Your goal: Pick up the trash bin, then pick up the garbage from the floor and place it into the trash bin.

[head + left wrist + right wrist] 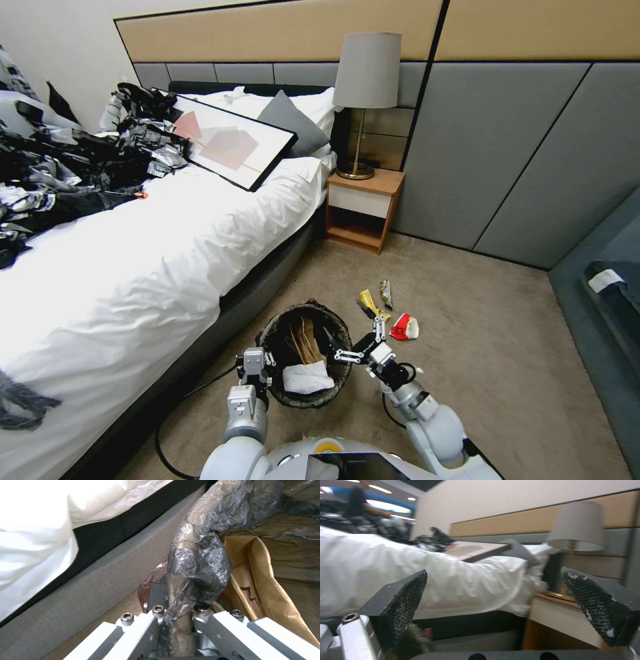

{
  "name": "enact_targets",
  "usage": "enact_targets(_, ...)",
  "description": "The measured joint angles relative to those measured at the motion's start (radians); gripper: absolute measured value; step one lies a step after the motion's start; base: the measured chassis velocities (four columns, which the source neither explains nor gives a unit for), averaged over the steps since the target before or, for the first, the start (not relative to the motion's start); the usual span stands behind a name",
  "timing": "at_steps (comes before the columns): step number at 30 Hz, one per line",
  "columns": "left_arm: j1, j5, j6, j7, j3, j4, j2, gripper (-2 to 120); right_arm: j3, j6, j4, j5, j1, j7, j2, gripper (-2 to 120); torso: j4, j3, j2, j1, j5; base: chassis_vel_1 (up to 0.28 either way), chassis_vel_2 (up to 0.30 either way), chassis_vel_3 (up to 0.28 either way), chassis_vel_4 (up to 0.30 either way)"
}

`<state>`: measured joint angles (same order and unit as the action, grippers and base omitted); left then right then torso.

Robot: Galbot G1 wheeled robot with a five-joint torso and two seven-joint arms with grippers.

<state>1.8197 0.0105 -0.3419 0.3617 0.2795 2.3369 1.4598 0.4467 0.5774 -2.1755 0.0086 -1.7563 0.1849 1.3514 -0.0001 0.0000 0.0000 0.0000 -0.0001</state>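
The trash bin, lined with a crinkly black bag, is on the carpet side of the bed, just in front of my body. A brown paper bag and a white paper scrap lie inside it. My left gripper is shut on the bin's near-left rim; the left wrist view shows the bag-covered rim pinched between its fingers, with the brown bag behind. My right gripper is open and holds nothing, beside the bin's right rim; its pads are spread wide. Garbage on the carpet beyond: a yellow wrapper, a silvery wrapper, a red-and-white pack.
The bed runs along the left, with a framed picture and dark clutter on top. A wooden nightstand with a lamp stands at the wall. A black cable lies by the bed base. Dark furniture borders the right.
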Motion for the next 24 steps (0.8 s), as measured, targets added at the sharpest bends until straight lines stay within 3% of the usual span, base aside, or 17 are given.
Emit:
enact_targets(6,0.000,-0.009,0.000,0.000,0.015,0.001,-0.002,0,0.070,0.034,-0.032,-0.010,-0.082,-0.112,0.073,100,0.0001,0.000,0.000,0.000,0.0001,0.000,0.000,0.000,0.000)
enact_targets(13,-0.005,-0.018,0.001,0.000,0.020,0.003,-0.006,0,0.129,0.076,0.023,-0.035,-0.118,-0.201,0.152,100,0.0001,0.000,0.000,0.000,0.0002,0.000,0.000,0.000,0.000)
enact_targets(24,-0.007,-0.021,0.001,-0.001,0.023,0.005,-0.008,0,0.130,0.079,0.071,-0.035,-0.112,-0.218,0.192,100,0.0002,0.000,0.000,0.000,0.0001,0.000,0.000,0.000,0.000)
